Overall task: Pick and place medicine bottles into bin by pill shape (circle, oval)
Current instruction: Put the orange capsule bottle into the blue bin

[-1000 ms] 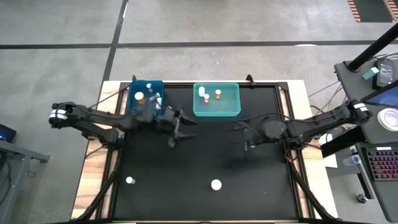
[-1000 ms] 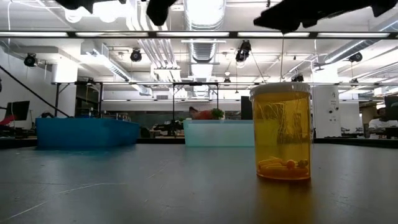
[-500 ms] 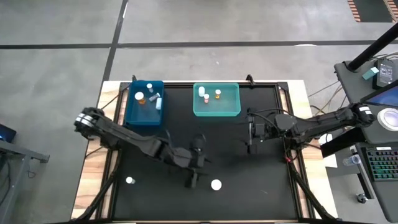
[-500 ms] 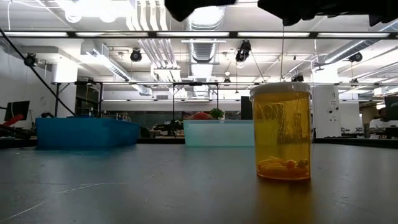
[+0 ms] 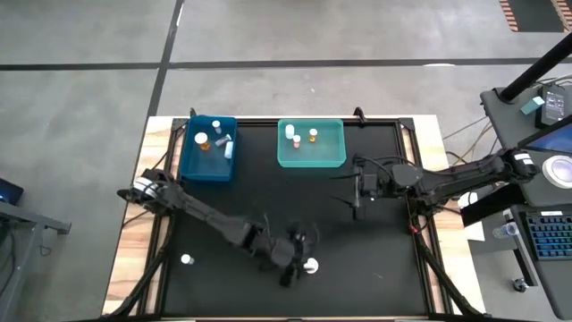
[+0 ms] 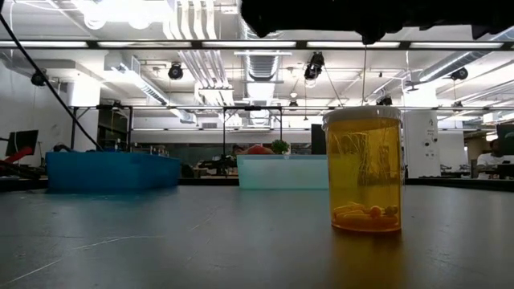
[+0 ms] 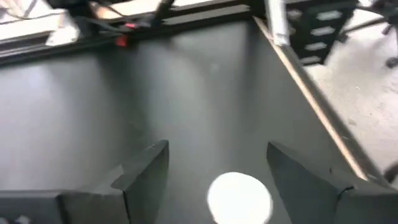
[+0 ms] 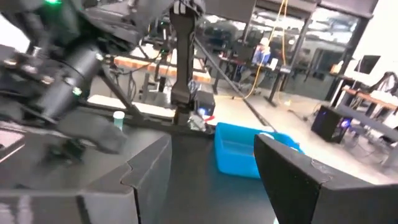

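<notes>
left gripper (image 5: 301,258) hangs over the amber bottle (image 6: 362,170) on the black table (image 5: 357,268), fingers spread apart. right gripper (image 5: 357,191) waits near the teal bin (image 5: 311,162), fingers apart.

Amber bottle (image 6: 362,170) upright on table, white cap; white-capped bottle (image 5: 186,259) near left edge; others in bins

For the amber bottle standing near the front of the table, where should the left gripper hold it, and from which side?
Probably the white cap, from straight above. The amber bottle stands upright, and the left gripper hangs open over its round cap, one finger on each side. The right gripper waits near the teal bin.
</notes>
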Motion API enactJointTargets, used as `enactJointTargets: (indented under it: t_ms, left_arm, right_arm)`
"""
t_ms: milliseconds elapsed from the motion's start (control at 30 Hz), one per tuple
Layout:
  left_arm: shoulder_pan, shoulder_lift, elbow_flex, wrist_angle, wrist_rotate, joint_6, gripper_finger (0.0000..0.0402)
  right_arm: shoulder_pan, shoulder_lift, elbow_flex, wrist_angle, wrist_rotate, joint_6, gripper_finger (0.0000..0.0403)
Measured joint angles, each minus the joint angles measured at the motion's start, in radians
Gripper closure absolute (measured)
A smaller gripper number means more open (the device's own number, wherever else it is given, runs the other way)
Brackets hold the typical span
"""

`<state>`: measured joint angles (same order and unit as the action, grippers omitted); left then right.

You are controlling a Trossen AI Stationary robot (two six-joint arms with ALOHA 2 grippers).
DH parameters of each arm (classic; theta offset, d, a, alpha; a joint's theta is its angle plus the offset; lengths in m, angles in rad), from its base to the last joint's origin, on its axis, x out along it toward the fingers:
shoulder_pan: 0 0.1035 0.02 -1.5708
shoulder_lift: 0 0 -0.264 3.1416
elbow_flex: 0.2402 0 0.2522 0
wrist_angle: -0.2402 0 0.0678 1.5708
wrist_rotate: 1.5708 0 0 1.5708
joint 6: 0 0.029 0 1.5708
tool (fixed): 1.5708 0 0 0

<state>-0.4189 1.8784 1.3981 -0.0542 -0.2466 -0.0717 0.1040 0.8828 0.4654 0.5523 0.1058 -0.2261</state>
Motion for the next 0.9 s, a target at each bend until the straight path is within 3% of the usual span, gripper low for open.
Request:
enactJointTargets:
  t_ms: [233, 367, 900]
  left_arm:
    - [-0.059, 0.07, 0.002, -0.009, -0.112, -0.053, 0.0092]
    - [-0.063, 0.113, 0.017, -0.006, -0.115, -0.076, 0.0071]
    - [-0.07, 0.198, 0.011, 0.038, -0.056, -0.185, 0.0066]
  right_arm:
    - [0.0, 0.032, -0.011, 0.005, 0.0, 0.097, 0.0184]
    - [0.009, 0.039, -0.036, 0.005, 0.0, 0.161, 0.0184]
    - [0.079, 0.041, -0.097, 0.016, 0.002, 0.26, 0.0184]
